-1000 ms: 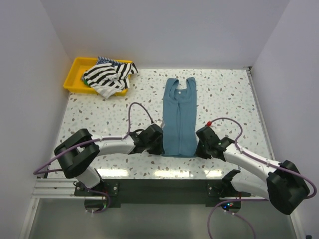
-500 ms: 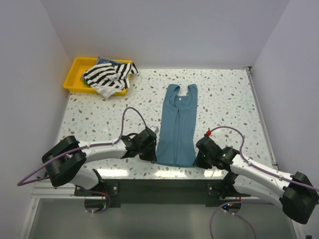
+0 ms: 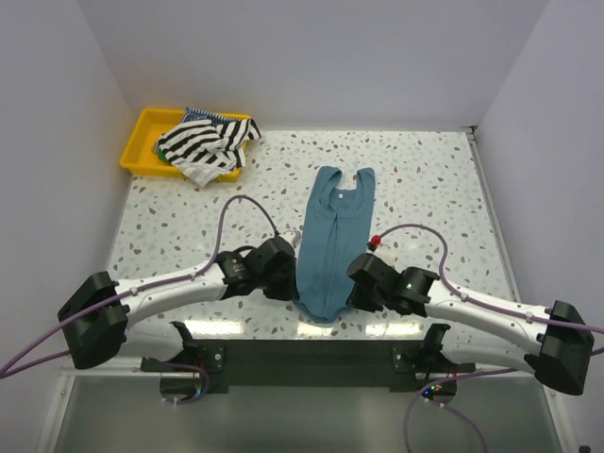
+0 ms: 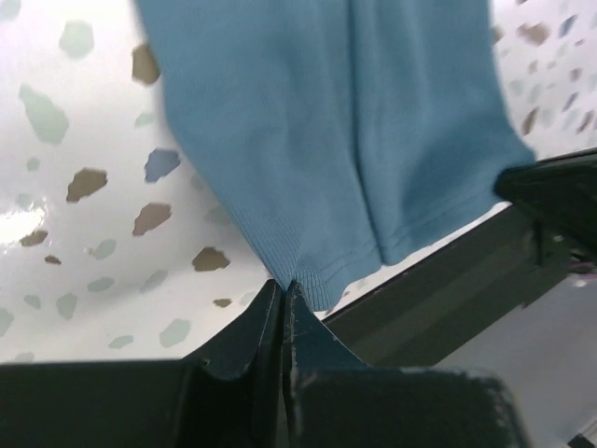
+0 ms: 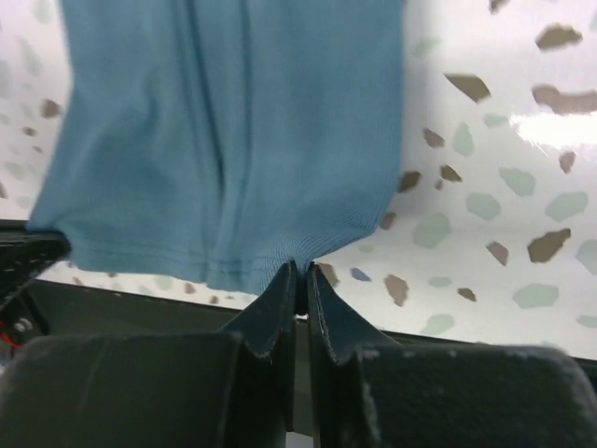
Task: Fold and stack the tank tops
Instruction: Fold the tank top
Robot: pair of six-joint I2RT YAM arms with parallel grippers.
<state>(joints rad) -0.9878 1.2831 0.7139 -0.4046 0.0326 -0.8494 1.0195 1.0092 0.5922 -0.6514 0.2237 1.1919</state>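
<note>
Speckled table [image 3: 425, 179], one teal top [image 3: 330, 245], one tray [image 3: 139, 143]

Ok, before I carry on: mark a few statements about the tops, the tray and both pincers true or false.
1. The left pincer and the right pincer are each shut on the bottom hem of the teal top. True.
2. The teal top lies spread out at full width. False: its sides are folded in, making a narrow lengthwise strip.
3. The black-and-white striped top lies in the yellow tray, spilling over its rim. True.
4. The yellow tray sits far right. False: it sits far left in the top view.
</note>
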